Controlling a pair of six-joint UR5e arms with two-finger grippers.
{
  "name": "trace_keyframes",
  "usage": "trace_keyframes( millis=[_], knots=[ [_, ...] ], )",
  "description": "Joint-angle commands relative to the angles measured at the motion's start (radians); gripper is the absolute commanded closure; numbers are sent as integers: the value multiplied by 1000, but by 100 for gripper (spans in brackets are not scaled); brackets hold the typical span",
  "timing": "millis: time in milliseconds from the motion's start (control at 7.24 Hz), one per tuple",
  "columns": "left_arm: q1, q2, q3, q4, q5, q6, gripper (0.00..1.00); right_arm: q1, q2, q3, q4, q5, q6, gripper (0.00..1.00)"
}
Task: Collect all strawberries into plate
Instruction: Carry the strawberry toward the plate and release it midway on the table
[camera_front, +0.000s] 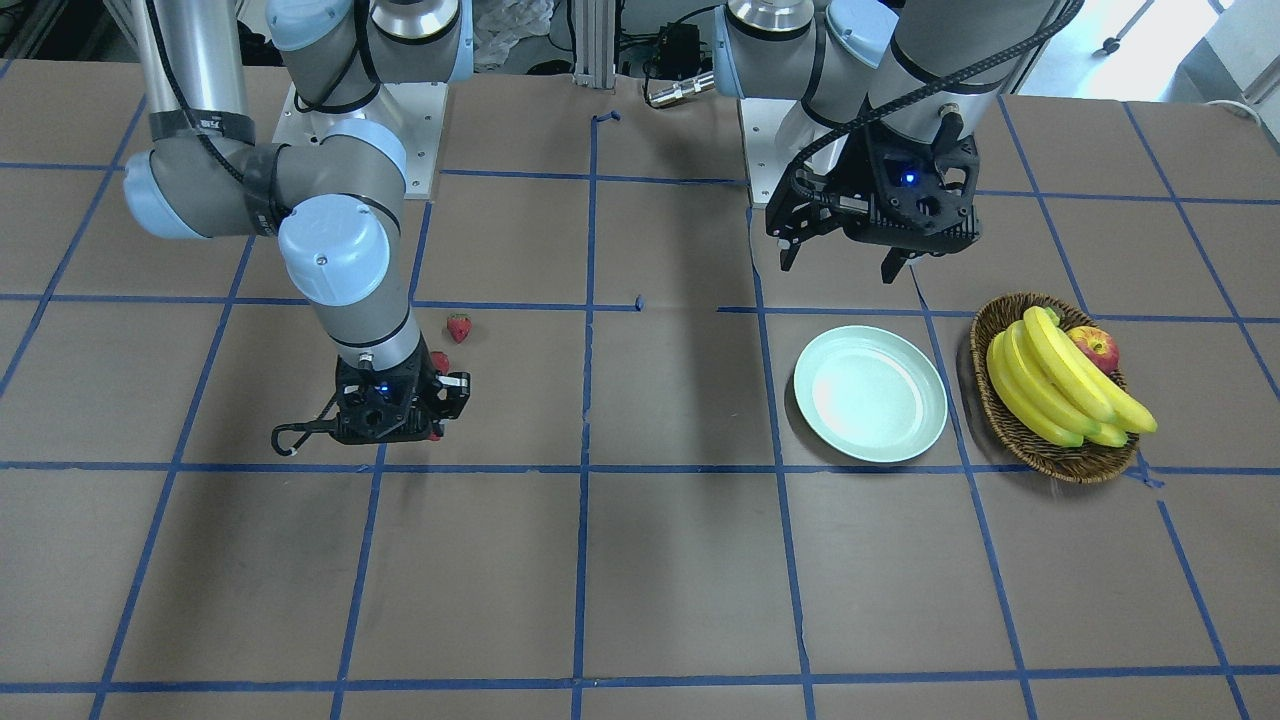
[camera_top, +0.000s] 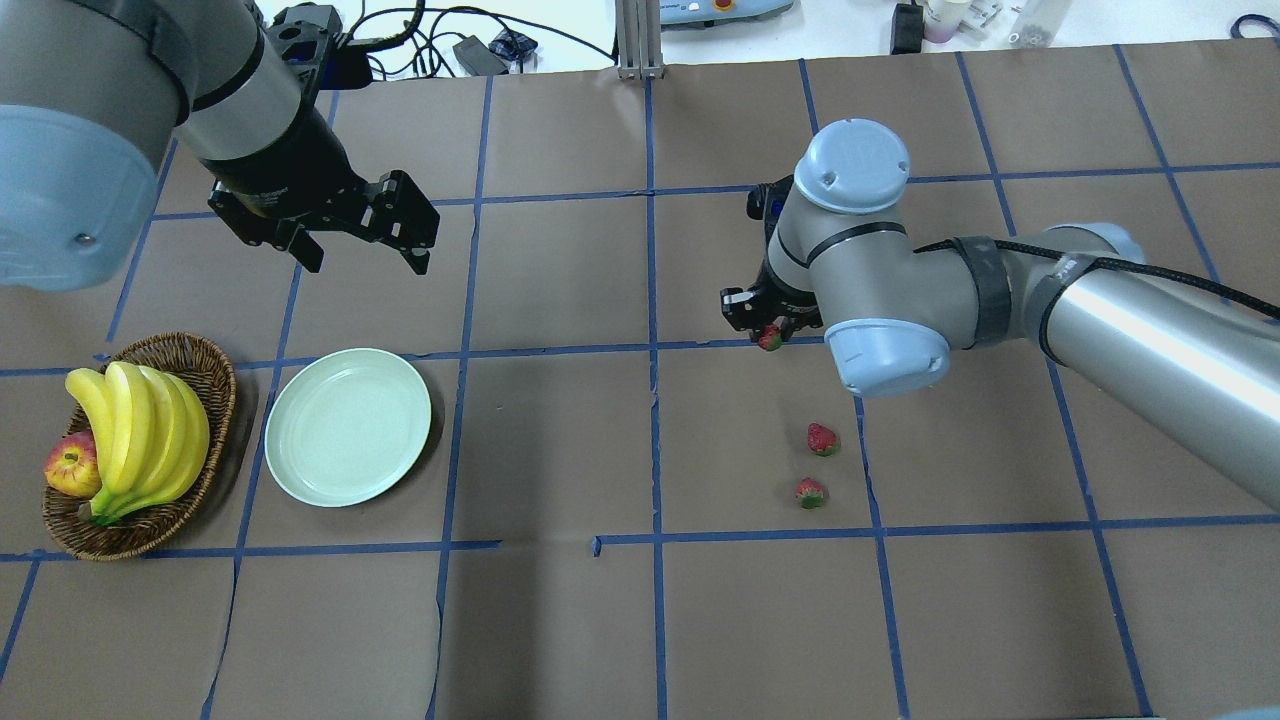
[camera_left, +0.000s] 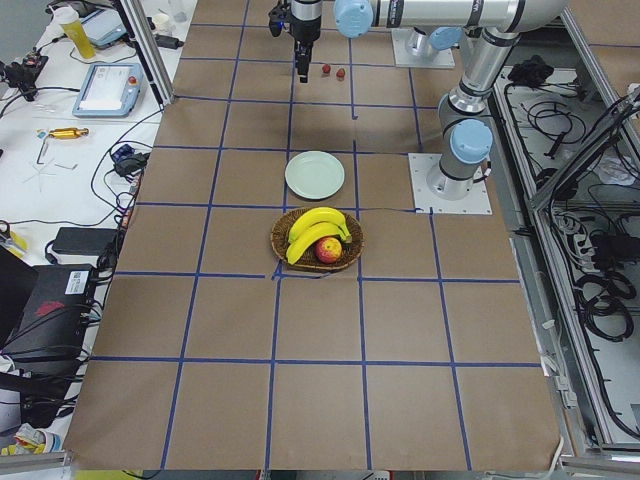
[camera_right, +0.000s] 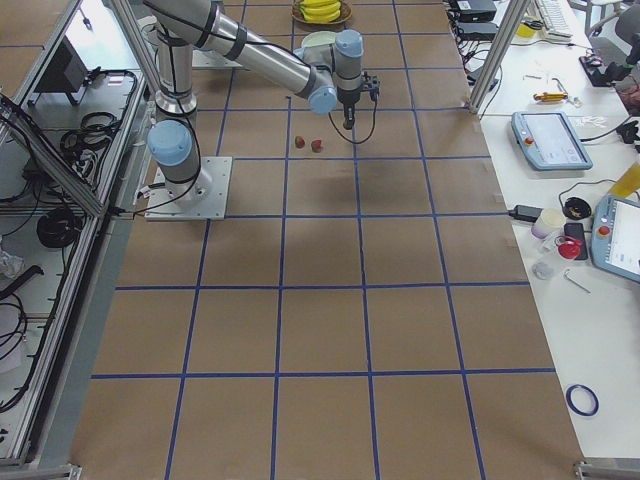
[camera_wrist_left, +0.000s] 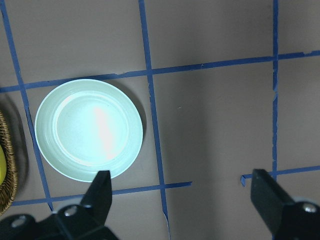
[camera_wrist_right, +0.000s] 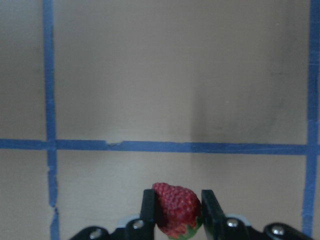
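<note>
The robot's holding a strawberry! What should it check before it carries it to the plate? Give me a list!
1. Held strawberry pinched in the right gripper: ok, squeezed from both sides.
2. Plate has room: ok, nothing lies on it.
3. Left gripper out of the way: cannot tell; it hovers open near the plate.
4. Basket clear of the plate: ok, they sit apart.
5. All strawberries collected: not ok; the second strawberry and third strawberry lie on the table, far from the plate.
</note>
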Motion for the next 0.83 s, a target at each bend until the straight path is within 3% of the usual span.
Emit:
trace_keyframes(
  millis=[0, 415, 691],
  knots=[
    [0, 0, 0, 0, 0, 0, 0, 119, 11, -20, -15, 25, 164, 92],
    [-2, -2, 0, 0, 0, 0, 0, 274, 143, -115, -95, -45, 436, 87],
    [-3, 1, -2, 0, 2, 0, 0, 309, 172, -109, -100, -37, 444, 82]
  ],
)
